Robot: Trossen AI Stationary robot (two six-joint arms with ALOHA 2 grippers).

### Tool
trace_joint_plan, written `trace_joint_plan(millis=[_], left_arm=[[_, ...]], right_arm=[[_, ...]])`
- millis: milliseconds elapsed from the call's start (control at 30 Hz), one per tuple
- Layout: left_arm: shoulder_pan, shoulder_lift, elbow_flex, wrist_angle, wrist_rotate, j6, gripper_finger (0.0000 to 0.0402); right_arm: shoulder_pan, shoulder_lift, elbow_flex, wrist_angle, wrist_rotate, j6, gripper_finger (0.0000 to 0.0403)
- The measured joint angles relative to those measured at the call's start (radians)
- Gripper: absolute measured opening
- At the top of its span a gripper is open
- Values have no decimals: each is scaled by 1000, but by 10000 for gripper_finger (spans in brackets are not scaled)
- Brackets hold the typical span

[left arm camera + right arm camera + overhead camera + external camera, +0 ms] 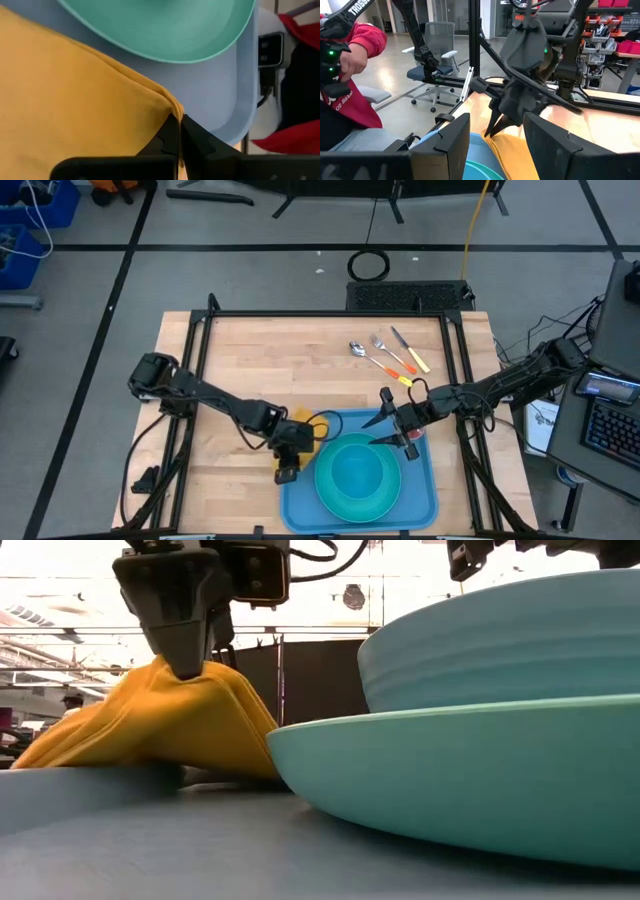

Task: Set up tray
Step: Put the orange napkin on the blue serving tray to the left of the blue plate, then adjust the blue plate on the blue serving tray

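Presently, blue tray [420, 505] at the desk's [260, 360] front edge carrying a teal plate [357, 477], left tool [291, 442] clamped on the yellow napkin [65, 110] at the tray's left rim, right tool [398, 430] spread apart above the plate's far right edge.

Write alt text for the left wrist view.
The left gripper is shut on a fold of the orange-yellow napkin, which lies on the blue tray beside the teal plate. Past the tray's edge, a person's red sleeve shows.
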Motion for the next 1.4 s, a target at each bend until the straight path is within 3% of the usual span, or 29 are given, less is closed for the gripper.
trace_joint_plan(millis=[267,533,900,1233,1400], left_arm=[[3,20,0,1,11,-72,3],[1,85,1,90,147,-151,3],[22,118,-1,231,204,-229,10],[22,99,0,262,261,-173,83],[24,98,0,262,276,-216,109]], right_arm=[[0,0,0,0,0,1,178],[0,0,0,-2,23,2,178],[-17,0,-66,109,26,16,178],[-24,0,-69,111,23,28,178],[-24,0,-69,107,23,28,178]])
